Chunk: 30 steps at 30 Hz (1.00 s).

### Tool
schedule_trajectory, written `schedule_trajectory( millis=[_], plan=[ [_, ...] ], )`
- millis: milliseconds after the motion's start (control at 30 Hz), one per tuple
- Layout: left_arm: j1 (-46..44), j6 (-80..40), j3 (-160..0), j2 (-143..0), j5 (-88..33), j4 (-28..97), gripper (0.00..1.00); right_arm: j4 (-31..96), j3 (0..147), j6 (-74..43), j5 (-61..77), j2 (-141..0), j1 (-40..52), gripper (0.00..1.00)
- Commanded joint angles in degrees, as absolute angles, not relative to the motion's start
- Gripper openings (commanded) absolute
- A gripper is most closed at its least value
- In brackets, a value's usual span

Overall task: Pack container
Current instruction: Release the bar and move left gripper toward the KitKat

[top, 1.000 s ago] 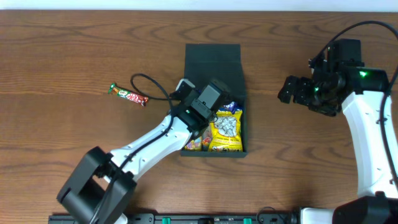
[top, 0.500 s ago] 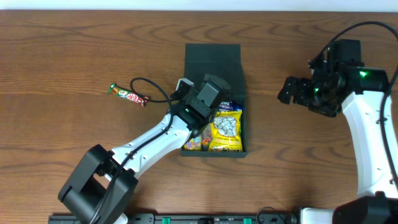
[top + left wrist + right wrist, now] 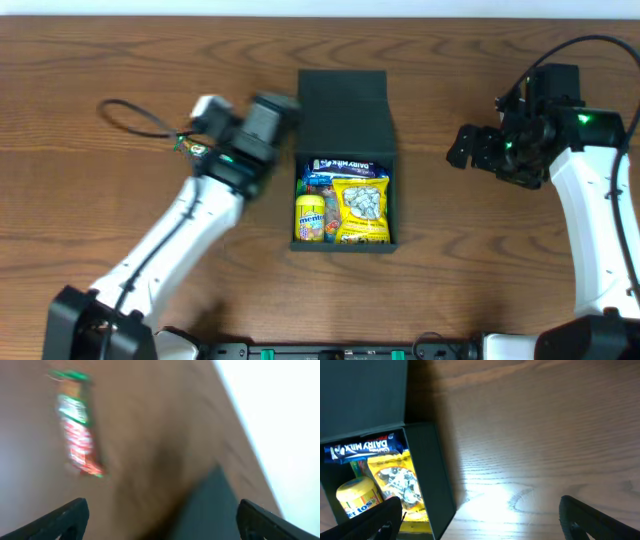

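Observation:
The dark teal container (image 3: pixel 393 200) sits mid-table with its flap lid (image 3: pixel 343 105) laid open at the back. Inside lie a blue Dairy Milk bar (image 3: pixel 345 167), a yellow snack bag (image 3: pixel 362 208) and a yellow tube (image 3: pixel 310 215). My left gripper (image 3: pixel 272 112) hovers open and empty just left of the lid. Its blurred wrist view shows the left gripper (image 3: pixel 162 512), a red-and-green candy bar (image 3: pixel 75 435) on the table and the container's edge (image 3: pixel 215 505). My right gripper (image 3: pixel 470 145) hangs open and empty right of the container (image 3: pixel 440 475), over bare wood.
A black cable (image 3: pixel 135 115) loops over the table left of the left arm. In the overhead view the arm hides about half of the candy bar. A pale wall borders the table's far edge (image 3: pixel 280 425).
My left gripper has opened, risen out of the container and swung left and back towards the candy bar. The yellow tube now lies uncovered in the container. The right arm has not moved.

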<state>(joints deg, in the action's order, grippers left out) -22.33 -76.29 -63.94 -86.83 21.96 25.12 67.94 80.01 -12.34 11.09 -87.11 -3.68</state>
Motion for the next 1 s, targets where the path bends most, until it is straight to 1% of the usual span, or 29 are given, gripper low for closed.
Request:
schedule_trajectory(
  millis=[0, 67, 133, 233, 300, 833, 867, 933, 967],
  plan=[
    [-13.6, -75.1, -63.8, -88.5, 13.6, 25.9, 0.95, 67.3, 79.8, -11.5, 11.4, -87.3, -4.1, 0.99],
    [-9.5, -72.2, -63.8, -90.0, 9.5, 25.0, 0.95, 66.8, 79.8, -11.5, 11.4, -87.3, -4.1, 0.99],
    [-6.3, -66.6, -63.8, -92.3, 4.8, 23.1, 0.95, 66.7, 79.8, -11.5, 11.4, -87.3, -4.1, 0.99],
    [-4.6, -61.2, -63.8, -95.7, 0.3, 22.0, 0.95, 66.7, 79.8, -11.5, 11.4, -87.3, -4.1, 0.99],
    [-4.4, -59.1, -63.8, -97.7, -0.3, 22.7, 0.95, 66.7, 79.8, -11.5, 11.4, -87.3, -4.1, 0.99],
    [-4.4, -59.1, -63.8, -106.7, -3.0, 23.8, 0.96, 66.8, 79.4, -11.5, 11.4, -87.3, -4.1, 0.99],
    [-4.4, -59.2, -63.8, -106.8, -3.0, 23.9, 0.96, 66.8, 79.2, -11.5, 11.4, -87.3, -4.1, 0.99],
    [-4.4, -59.3, -63.8, -107.0, -3.0, 24.0, 1.0, 66.4, 78.5, -11.5, 11.4, -87.3, -4.1, 0.99],
    [-4.4, -59.3, -63.8, -107.2, -3.0, 24.1, 1.0, 66.2, 78.1, -11.5, 11.4, -87.3, -4.1, 0.99]
  ],
)
